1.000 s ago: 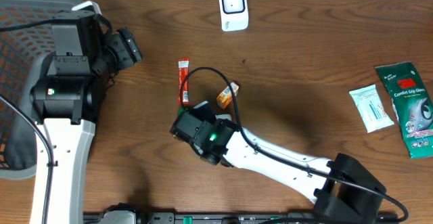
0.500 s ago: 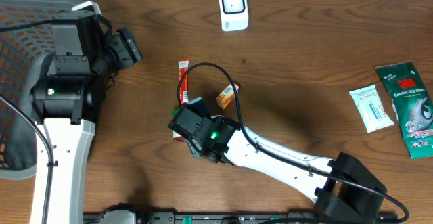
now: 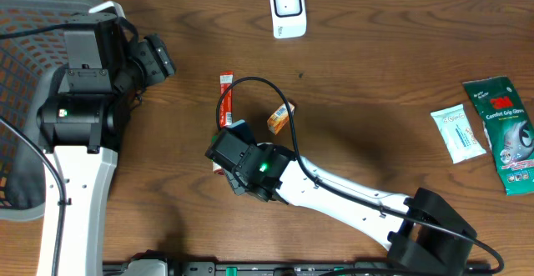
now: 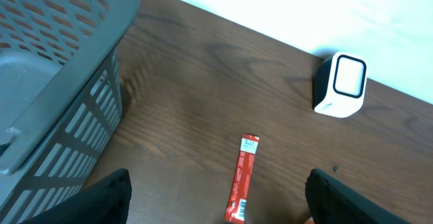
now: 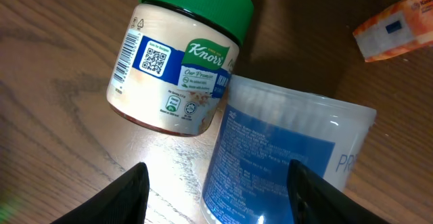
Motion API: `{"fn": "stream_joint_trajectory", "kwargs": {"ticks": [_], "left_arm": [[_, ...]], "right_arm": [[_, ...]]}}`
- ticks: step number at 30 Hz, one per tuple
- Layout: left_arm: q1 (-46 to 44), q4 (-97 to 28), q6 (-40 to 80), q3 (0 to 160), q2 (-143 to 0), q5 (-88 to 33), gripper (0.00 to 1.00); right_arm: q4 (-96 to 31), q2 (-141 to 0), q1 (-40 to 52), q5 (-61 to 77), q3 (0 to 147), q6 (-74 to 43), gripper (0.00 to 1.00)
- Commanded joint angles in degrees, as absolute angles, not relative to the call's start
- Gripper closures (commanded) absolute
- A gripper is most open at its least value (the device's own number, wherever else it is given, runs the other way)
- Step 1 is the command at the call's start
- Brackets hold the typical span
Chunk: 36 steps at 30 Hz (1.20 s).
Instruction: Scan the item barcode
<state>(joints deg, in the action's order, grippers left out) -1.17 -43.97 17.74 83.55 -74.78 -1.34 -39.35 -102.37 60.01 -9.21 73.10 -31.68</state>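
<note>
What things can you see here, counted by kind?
Containers: 2, jar and tub
Packets: 4, red stick, orange, white, green
Scanner: 1
Basket: 1
Total: 8

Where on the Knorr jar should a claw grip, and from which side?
Probably across the green lid, coming down from above. The Knorr jar lies on its side, and the blue-labelled tub sits against its body below the lid, blocking one flank there; the lid's flanks look free. That grip also leaves the barcode on the body uncovered.
</note>
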Motion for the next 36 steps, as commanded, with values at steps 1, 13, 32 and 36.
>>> {"fn": "stream_joint_trajectory", "kwargs": {"ticks": [1,13,32,36], "left_arm": [[-0.9,-44.2,17.0,83.9,-74.8,-1.4,0.18],[-0.9,-44.2,17.0,83.9,-74.8,-1.4,0.18],[-0.9,-44.2,17.0,83.9,-74.8,-1.4,0.18],[-0.9,-44.2,17.0,83.9,-74.8,-1.4,0.18]], "right_arm": [[-39.7,-102.8,60.3,-8.1,72.3,-32.5,0.40],[-44.3,-102.8,58.5,-11.8,72.3,-32.6,0.38],[-39.8,-94.4,55.2,-4.8,72.6,-28.6,0.37],[-38.0,-95.5,56.8,-4.3,72.6,-28.6,0.38]]}}
